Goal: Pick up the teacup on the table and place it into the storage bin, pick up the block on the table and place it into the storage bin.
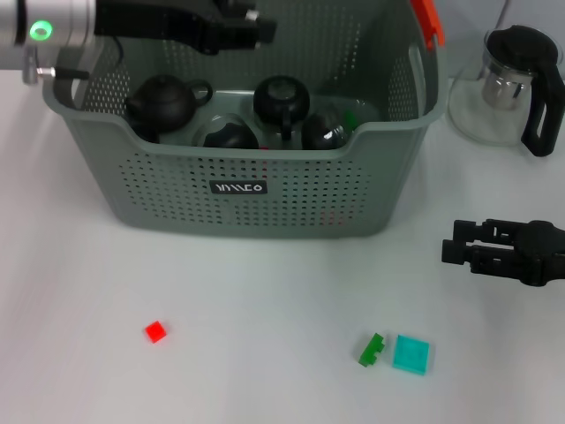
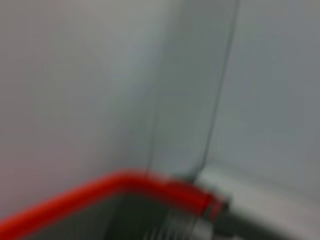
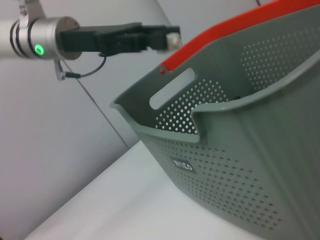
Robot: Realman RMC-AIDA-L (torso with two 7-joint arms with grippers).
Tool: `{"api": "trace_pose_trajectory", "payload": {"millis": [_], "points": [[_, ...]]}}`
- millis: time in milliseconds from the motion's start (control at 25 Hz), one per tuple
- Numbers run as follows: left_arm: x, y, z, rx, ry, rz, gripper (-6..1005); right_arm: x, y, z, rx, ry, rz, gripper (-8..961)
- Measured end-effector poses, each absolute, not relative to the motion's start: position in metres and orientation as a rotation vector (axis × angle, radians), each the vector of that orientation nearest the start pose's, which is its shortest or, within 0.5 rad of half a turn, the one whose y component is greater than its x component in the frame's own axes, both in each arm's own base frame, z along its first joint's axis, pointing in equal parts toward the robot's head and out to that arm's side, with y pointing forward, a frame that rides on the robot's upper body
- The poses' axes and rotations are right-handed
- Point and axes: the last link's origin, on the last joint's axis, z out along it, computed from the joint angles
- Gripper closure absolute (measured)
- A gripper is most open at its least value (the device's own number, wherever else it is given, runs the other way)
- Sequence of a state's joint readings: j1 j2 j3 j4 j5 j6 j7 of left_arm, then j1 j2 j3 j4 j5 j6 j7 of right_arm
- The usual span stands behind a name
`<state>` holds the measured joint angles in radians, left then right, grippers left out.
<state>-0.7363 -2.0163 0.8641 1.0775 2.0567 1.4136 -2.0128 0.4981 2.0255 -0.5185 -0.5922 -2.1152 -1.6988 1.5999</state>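
My left gripper (image 1: 256,31), state indiscernible, above the storage bin (image 1: 256,212); my right gripper (image 1: 452,251), open, above the table (image 1: 71,265).

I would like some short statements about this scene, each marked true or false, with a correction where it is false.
1. The storage bin already holds several dark teaware pieces. True.
2. The red block lies inside the bin. False: it lies on the table, in front of the bin.
3. The left gripper is above the bin. True.
4. The right gripper holds the green block. False: that block lies on the table beside a teal block.
5. The glass teapot stands in the bin. False: it stands on the table beside it.
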Motion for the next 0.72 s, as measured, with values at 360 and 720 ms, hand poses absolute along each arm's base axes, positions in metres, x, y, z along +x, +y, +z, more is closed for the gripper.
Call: {"api": "trace_pose_trajectory", "payload": {"millis": [360,720], "points": [[-0.128,0.441,0.055,-2.512,-0.786,-0.079,585,0.290,0.305,0.020,-2.668,1.067,0.801,269],[-0.131,0.426,0.074,-2.399,-0.800,-0.491,403,0.292,0.303,0.021,-2.656,1.069,0.809,269]]}}
